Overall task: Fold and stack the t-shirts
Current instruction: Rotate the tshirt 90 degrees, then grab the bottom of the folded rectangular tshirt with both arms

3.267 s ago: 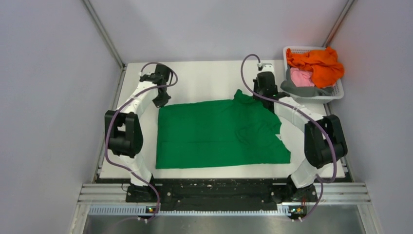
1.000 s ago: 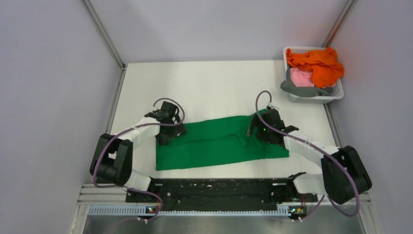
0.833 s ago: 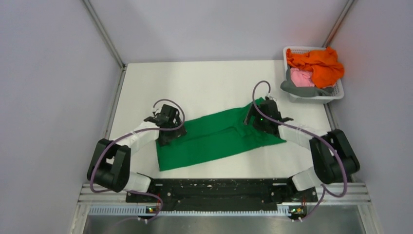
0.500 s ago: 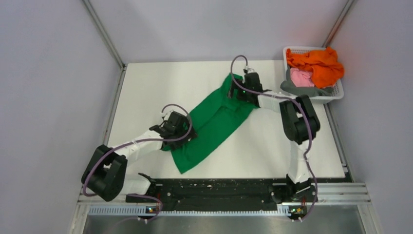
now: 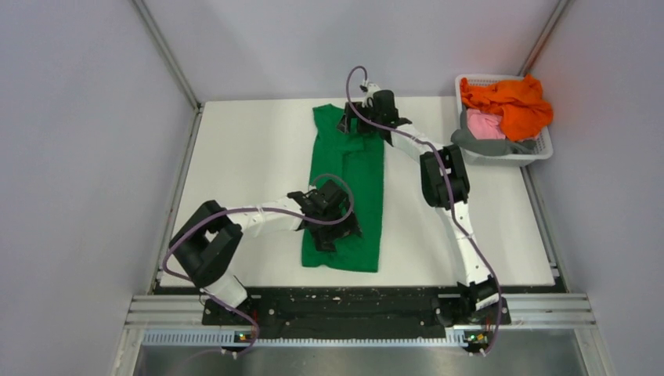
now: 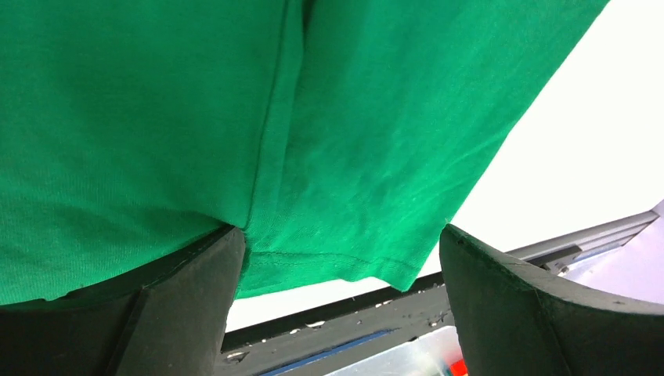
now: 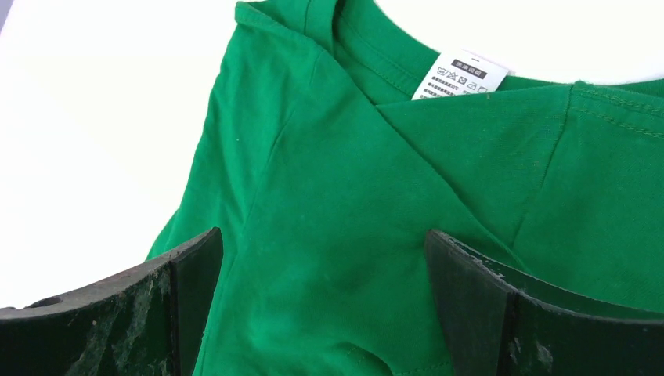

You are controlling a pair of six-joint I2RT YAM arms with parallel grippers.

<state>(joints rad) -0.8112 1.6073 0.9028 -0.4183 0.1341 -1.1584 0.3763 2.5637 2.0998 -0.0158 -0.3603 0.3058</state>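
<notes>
You see basket [image 5: 546, 145] at 1 o'clock holding orange shirt [image 5: 509, 102], pink shirt [image 5: 485, 125], grey shirt [image 5: 474, 143]. Over green shirt [image 5: 348, 180], left gripper [image 6: 341, 243] and right gripper [image 7: 321, 243] both spread.

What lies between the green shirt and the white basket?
In the top view, only the right arm crosses the bare white table between green shirt and basket.

We find bare tabletop [image 5: 243, 157] along the left edge and into the far-left corner. The green t-shirt [image 5: 348, 188] lies flat in a strip from far edge to near edge at mid-width. Our left arm [image 5: 258, 219] bars the near-left corner, and our right arm [image 5: 442, 176] slants from the near-right corner to the far edge. The basket [image 5: 489, 77] fills the far-right corner; nearer us the right edge is open.
</notes>
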